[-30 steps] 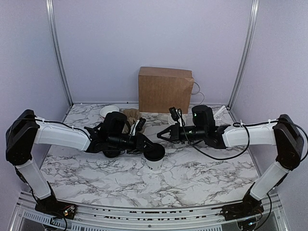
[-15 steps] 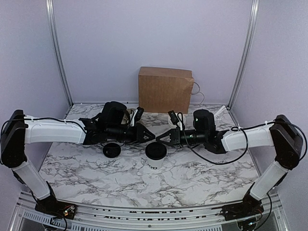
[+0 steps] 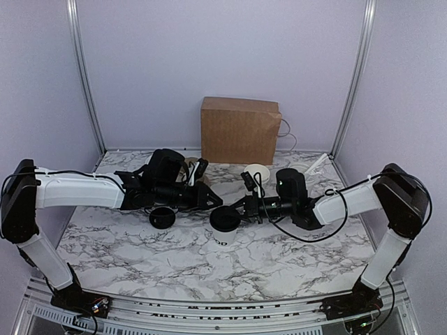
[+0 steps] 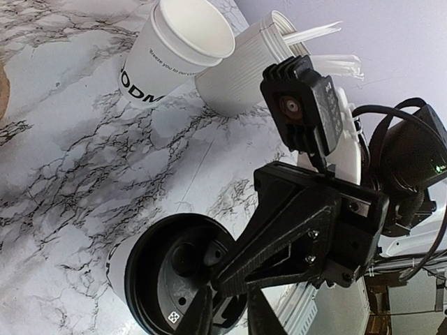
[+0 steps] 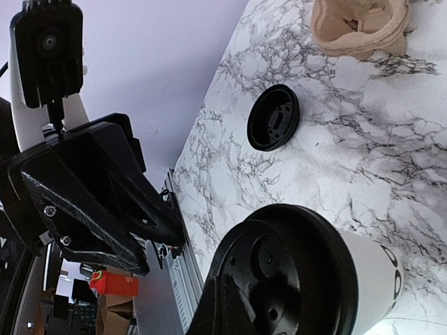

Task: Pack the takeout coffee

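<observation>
The takeout coffee (image 3: 225, 225), a white paper cup with black lettering and a black lid, stands at the table's middle. It shows in the left wrist view (image 4: 174, 276) and the right wrist view (image 5: 307, 279). My right gripper (image 3: 235, 208) is shut, its tip (image 5: 234, 300) resting on the lid's right rim. My left gripper (image 3: 213, 198) hangs just left of and behind the cup, its jaws a narrow gap apart (image 4: 229, 310) and holding nothing.
A brown paper bag (image 3: 239, 130) stands at the back wall. A loose black lid (image 3: 162, 218) lies left of the cup. A lidless white cup (image 4: 178, 52) and a frosted tumbler with sticks (image 4: 255, 66) stand behind the cup. A beige carrier (image 5: 360, 24) lies back left.
My left gripper has risen a little. My right gripper has moved left and down onto the lid's rim. The cup has stayed put.
</observation>
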Robot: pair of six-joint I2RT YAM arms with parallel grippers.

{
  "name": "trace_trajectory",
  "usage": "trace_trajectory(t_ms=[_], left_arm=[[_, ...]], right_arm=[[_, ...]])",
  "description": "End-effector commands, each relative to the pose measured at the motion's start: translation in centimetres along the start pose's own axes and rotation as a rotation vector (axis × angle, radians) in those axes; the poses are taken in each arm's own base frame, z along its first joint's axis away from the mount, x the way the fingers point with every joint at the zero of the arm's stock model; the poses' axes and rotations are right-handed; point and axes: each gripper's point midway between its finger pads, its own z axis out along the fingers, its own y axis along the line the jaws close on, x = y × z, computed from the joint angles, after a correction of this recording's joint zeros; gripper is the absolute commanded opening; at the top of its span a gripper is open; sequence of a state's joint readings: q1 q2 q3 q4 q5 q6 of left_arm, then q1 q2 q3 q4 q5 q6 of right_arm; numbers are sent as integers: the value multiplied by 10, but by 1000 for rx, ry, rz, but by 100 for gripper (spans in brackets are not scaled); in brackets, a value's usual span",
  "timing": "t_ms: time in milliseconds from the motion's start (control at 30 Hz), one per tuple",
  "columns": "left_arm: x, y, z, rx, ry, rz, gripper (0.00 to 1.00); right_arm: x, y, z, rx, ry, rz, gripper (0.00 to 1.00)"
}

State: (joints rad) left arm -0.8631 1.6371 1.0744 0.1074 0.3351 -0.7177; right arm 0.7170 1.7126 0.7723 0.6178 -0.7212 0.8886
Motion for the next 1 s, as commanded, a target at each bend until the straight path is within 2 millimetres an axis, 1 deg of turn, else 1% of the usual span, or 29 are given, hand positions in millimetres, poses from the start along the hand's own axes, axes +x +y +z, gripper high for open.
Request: trace_trajectory(t_ms=[0, 67, 200, 267, 333, 367, 467, 533, 633, 733, 767, 833, 967], left_arm=[[-8, -26, -12, 76, -10, 28, 19], [-13, -39, -17, 132, -30, 31, 19], [-26, -67, -36, 220, -69, 34, 19], [-30, -76, -43, 252, -91, 38, 18], [-29, -77, -46, 280, -100, 29, 16], [-27, -72, -44, 285, -97, 14, 15], [-15, -52, -33, 313, -73, -52, 6], [-3, -33, -21, 302, -48, -92, 1], [20, -2, 0, 242, 9, -141, 0], [36, 24, 16, 183, 52, -200, 0], [39, 29, 18, 169, 59, -208, 0], [38, 31, 18, 150, 53, -209, 0], [32, 29, 13, 123, 43, -175, 0]], right_arm=[[2, -3, 3, 39, 17, 11, 0], [-1, 0, 3, 38, 13, 0, 0], [-6, 4, 3, 47, 7, -16, 0], [-6, 4, 2, 52, 5, -19, 0], [-6, 3, 2, 58, 6, -20, 0], [-6, 3, 2, 62, 4, -20, 0], [-8, 1, 0, 81, -7, -24, 0], [-11, 7, -3, 73, -20, -35, 0], [-20, 24, -7, 54, -45, -76, 0], [-30, 35, -12, 68, -72, -111, 0], [-31, 37, -12, 71, -72, -116, 0], [-31, 37, -11, 71, -62, -115, 0], [-32, 38, -11, 68, -63, -117, 0]])
